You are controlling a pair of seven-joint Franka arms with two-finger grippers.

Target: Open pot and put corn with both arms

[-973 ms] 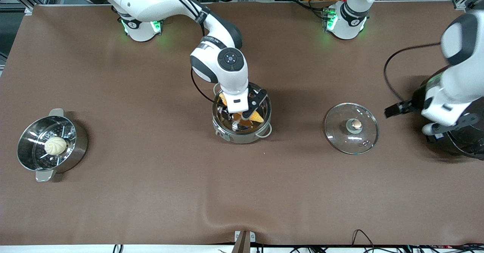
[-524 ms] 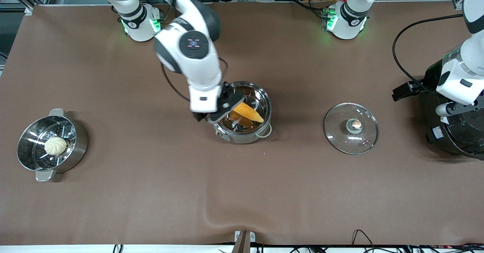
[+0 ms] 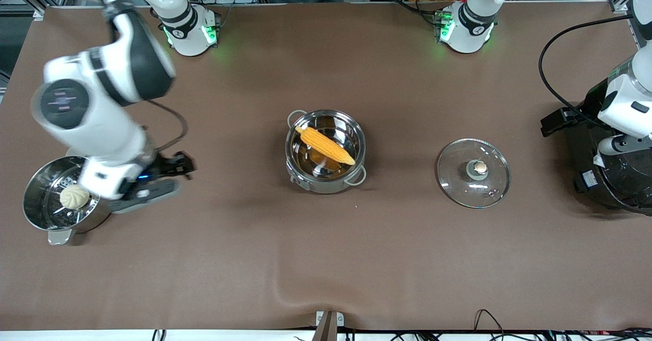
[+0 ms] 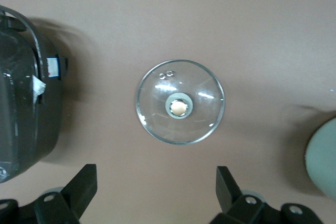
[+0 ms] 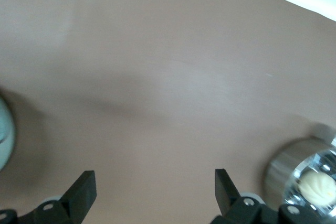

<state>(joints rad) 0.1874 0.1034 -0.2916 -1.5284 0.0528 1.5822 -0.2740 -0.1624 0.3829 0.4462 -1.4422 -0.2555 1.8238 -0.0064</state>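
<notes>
The steel pot point(image 3: 317, 184) stands open at the table's middle with the yellow corn point(image 3: 325, 145) lying slanted inside it. Its glass lid point(image 3: 493, 175) with the coppery knob lies flat on the table toward the left arm's end; it also shows in the left wrist view point(image 4: 157, 90). My right gripper point(image 3: 169, 177) is open and empty, over the table beside the steamer pot, in the right wrist view point(image 5: 154, 192) above bare cloth. My left gripper point(image 3: 556, 121) is open and empty, up beside the rice cooker, its own view point(image 4: 156, 192) looking down on the lid.
A steel steamer pot point(image 3: 35, 218) with a white bun point(image 3: 74, 197) stands at the right arm's end; both show in the right wrist view point(image 5: 286, 174), point(image 5: 316, 187). A black rice cooker point(image 3: 611, 183) stands at the left arm's end, also in the left wrist view point(image 4: 21, 103).
My right gripper let go of the corn, which now lies in the pot, and swung away to beside the steamer pot. The left arm drew up slightly by the rice cooker.
</notes>
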